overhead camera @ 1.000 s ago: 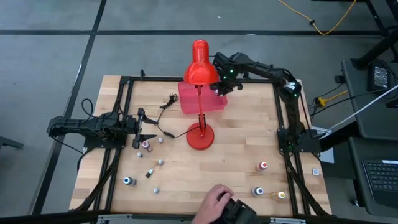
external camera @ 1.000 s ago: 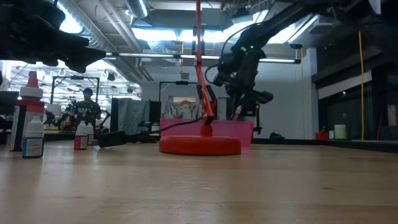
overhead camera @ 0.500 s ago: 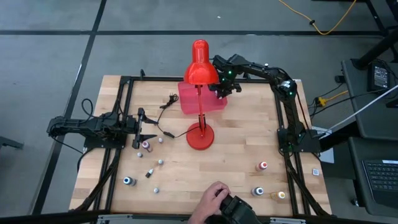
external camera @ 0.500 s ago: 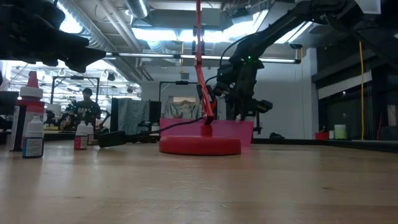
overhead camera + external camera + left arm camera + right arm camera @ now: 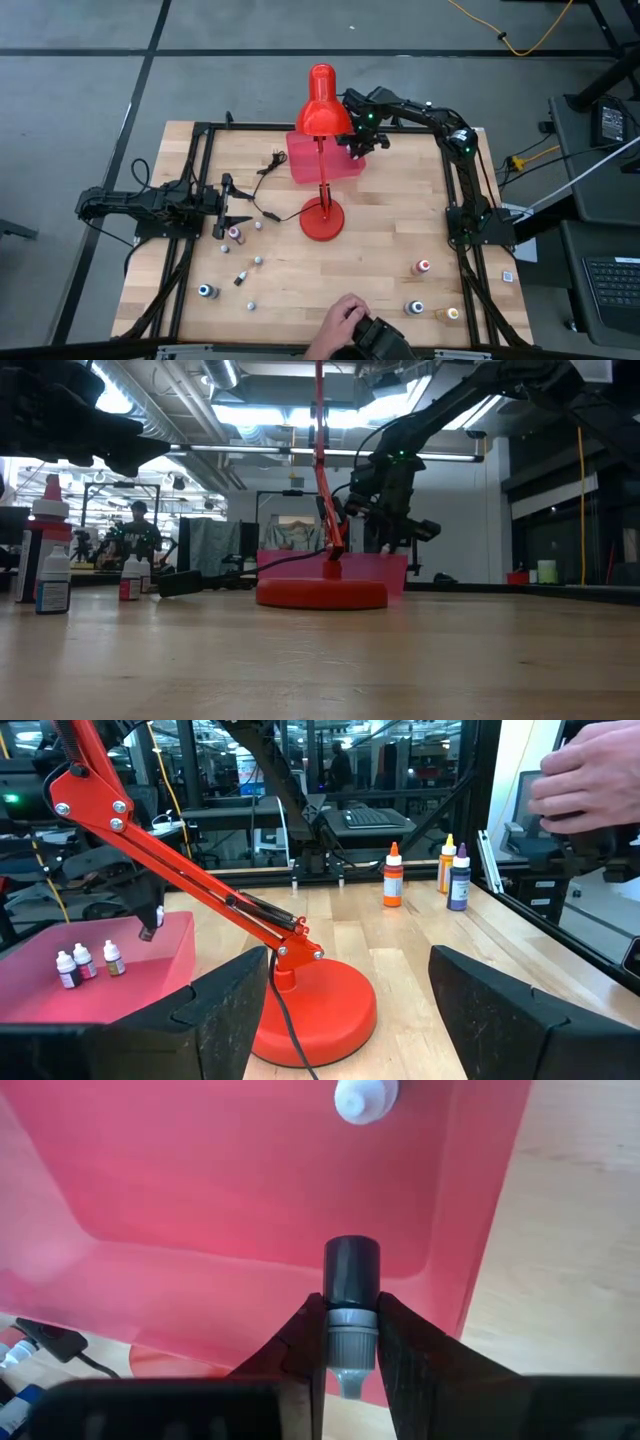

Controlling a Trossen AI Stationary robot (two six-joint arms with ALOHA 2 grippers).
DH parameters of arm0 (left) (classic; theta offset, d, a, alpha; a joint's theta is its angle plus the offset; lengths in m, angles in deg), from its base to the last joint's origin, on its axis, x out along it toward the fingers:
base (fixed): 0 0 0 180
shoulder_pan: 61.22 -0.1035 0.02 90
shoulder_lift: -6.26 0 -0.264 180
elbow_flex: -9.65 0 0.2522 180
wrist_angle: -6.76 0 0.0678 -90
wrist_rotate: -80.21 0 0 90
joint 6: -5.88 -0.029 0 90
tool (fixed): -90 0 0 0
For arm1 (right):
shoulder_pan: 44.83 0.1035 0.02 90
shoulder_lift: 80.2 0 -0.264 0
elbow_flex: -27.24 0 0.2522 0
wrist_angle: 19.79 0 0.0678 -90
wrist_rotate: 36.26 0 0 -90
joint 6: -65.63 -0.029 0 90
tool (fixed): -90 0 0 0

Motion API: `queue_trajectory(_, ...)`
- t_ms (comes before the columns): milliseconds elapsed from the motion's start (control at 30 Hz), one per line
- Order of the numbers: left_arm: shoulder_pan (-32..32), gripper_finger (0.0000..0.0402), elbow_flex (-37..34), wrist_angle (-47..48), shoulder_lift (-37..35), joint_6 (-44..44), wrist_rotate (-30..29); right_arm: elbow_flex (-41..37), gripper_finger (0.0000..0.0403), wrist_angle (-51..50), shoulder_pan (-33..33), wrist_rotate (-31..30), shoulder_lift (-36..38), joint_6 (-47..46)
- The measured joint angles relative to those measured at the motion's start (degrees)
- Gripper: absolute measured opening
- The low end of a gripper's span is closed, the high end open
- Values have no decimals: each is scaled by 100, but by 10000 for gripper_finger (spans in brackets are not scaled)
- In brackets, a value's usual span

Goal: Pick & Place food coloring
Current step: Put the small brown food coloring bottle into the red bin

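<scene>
While over tray (image 5: 200,1200): bottle (image 5: 351,1295) btwn R pincer (image 5: 350,1342) fingers, prob. clamped

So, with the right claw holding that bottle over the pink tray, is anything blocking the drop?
Nothing visible blocks it. The right claw grips a dark bottle above the pink tray; bare floor lies below, with one bottle farther along. The red lamp stands beside the tray.

The wooden surface (image 5: 380,250) is being occupied by a red lamp (image 5: 322,218), a pink tray (image 5: 305,160) and scattered food coloring bottles (image 5: 423,267).
</scene>
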Motion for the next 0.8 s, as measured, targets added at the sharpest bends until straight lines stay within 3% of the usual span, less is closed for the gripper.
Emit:
queue_trajectory(600,2,273,0,0,0,0,0,10,72,-221,101,92,-183,16)
queue_trajectory(800,0,272,0,0,-2,0,0,601,72,-709,206,53,-594,285)
